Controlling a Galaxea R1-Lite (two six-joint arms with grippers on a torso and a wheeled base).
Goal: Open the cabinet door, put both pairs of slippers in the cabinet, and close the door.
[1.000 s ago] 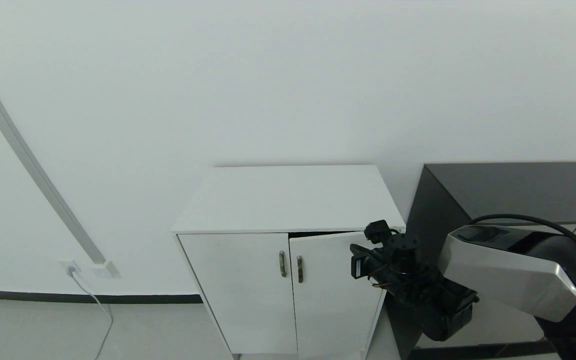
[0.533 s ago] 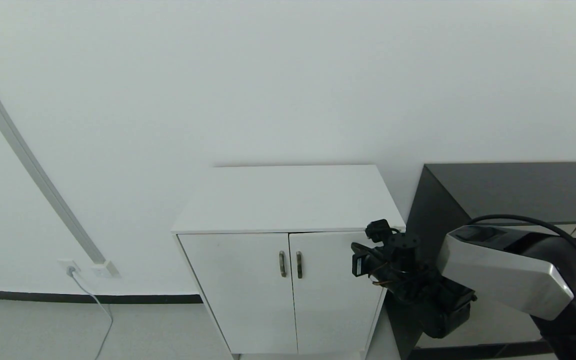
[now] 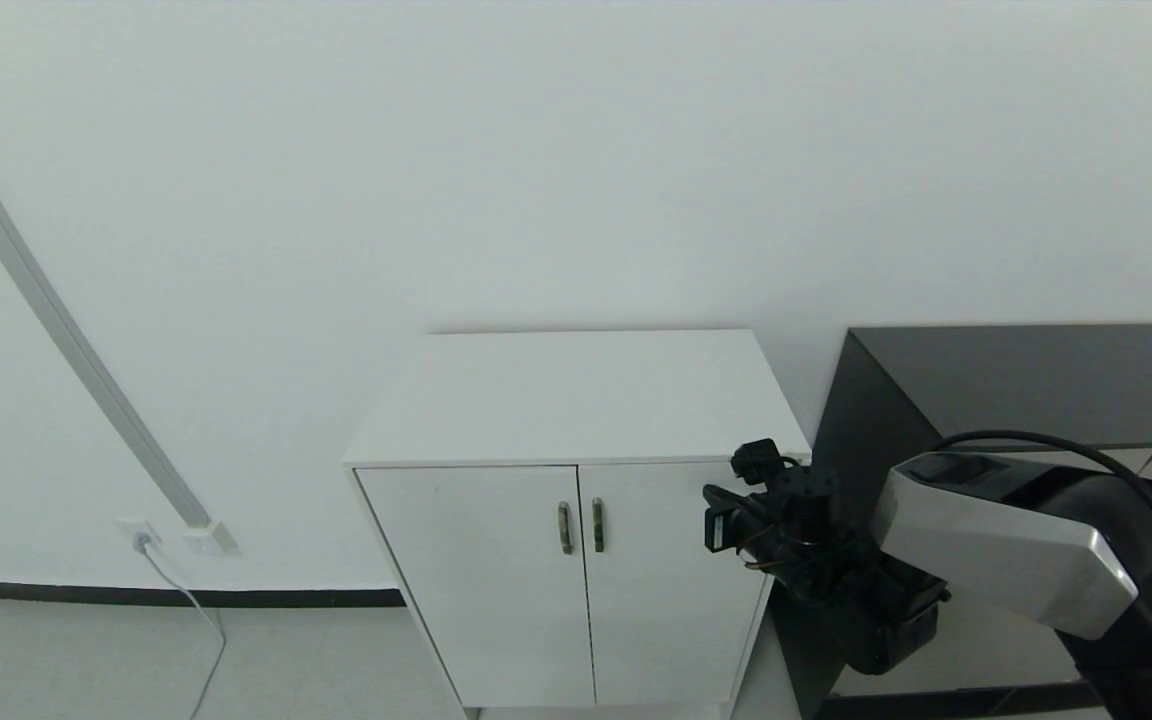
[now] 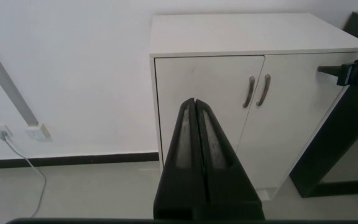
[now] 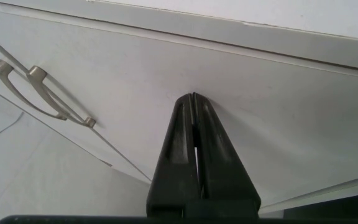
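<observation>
Right end effector (image 5: 195, 97) seemingly touching cabinet door (image 3: 666, 600)

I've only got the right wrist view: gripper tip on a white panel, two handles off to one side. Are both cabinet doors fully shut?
Observer: Yes. In the head view the left door and right door sit flush, with no gap under the cabinet top.
Operator: Where's my left gripper?
Observer: The left gripper is shut, back from the cabinet, aimed at the left door.
Operator: Anything beside the cabinet?
Observer: A dark unit stands close on its right.
</observation>
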